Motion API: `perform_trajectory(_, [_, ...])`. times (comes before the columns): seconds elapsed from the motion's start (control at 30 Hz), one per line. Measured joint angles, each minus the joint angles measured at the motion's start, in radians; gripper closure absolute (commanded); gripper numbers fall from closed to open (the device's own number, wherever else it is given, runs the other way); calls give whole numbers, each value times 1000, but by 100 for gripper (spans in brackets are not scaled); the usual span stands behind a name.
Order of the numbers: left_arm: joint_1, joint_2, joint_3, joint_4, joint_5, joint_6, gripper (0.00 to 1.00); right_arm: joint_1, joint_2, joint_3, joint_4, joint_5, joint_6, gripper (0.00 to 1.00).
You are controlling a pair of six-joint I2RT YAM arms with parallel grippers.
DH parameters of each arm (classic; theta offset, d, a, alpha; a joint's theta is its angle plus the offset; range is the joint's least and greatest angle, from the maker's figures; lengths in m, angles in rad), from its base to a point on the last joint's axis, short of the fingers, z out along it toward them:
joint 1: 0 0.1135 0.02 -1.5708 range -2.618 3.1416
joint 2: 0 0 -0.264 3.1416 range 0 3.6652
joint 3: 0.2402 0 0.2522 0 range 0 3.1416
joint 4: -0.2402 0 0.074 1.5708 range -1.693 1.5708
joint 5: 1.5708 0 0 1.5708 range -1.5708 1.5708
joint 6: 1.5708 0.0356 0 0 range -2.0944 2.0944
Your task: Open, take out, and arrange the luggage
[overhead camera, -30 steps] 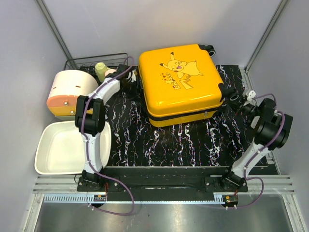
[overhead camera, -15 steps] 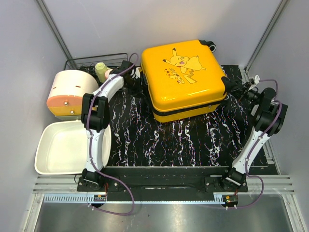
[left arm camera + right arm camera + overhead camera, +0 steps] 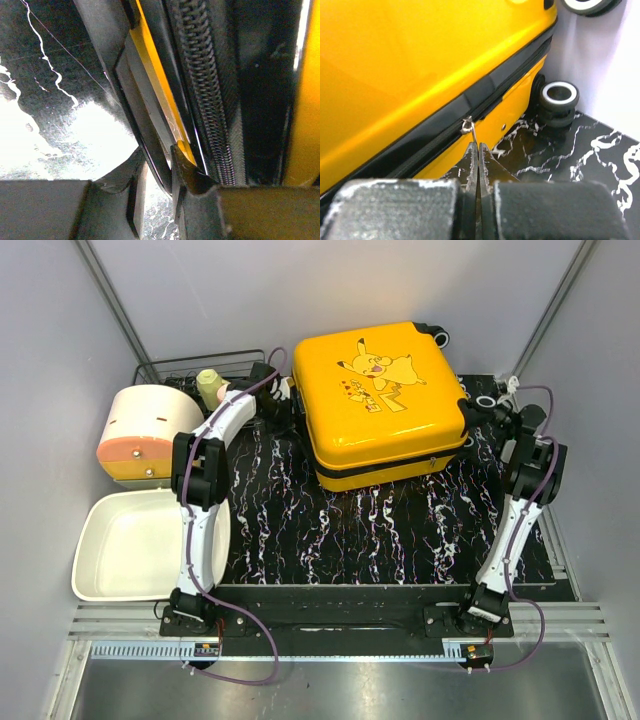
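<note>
The luggage (image 3: 385, 390) is a yellow hard-shell case with a Pikachu print. It lies flat and zipped at the back of the black marbled mat (image 3: 350, 530). My left gripper (image 3: 283, 400) is at the case's left side. In the left wrist view its jaws (image 3: 157, 160) are narrowed around a black handle strip (image 3: 150, 145) beside the yellow shell (image 3: 160, 95) and the zipper teeth (image 3: 205, 100). My right gripper (image 3: 487, 415) is at the case's right side. There it (image 3: 478, 146) is shut on the thin metal zipper pull (image 3: 471, 131) hanging from the black zipper band of the luggage (image 3: 395, 60).
A cream-and-orange round container (image 3: 145, 430) and a white tray (image 3: 100, 570) stand at the left. A wire basket (image 3: 190, 367) holding a pale bottle (image 3: 208, 383) is at the back left. Black wheels (image 3: 559, 97) sit near the right wall, close to my right gripper.
The luggage has slid toward the back and turned slightly. My right arm has swung in to the case's right side, and my left gripper has moved back with the case.
</note>
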Motion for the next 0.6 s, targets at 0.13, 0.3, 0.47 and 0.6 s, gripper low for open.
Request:
perform_trajectory(0.13, [0, 1, 3, -3, 1, 6, 97, 45, 57, 97, -3, 54, -6, 95])
perform_trajectory(0.3, [2, 0, 2, 0, 2, 17, 38, 55, 47, 100, -111, 78, -33, 58])
perform_trajectory(0.47, [35, -50, -90, 72, 8, 75, 2, 10, -98, 40, -538, 110, -186, 35])
perform_trajectory(0.6, [43, -154, -178, 106, 5, 78, 1, -27, -251, 53, -926, 212, -349, 25])
